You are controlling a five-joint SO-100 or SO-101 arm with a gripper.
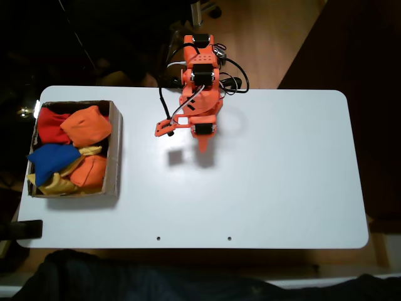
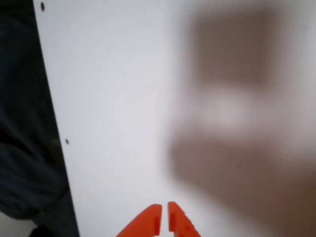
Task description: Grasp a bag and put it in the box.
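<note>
Bags (image 1: 86,125) all sit in the box (image 1: 116,153), surface (image 1: 269,182) bare; my gripper (image 2: 164,217) is clenched on nothing, so job looks done.

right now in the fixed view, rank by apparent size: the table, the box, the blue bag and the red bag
1. The table, by far the largest.
2. The box, holding all the bags.
3. The blue bag, on top of its neighbours.
4. The red bag, partly covered by a neighbouring bag.
</note>
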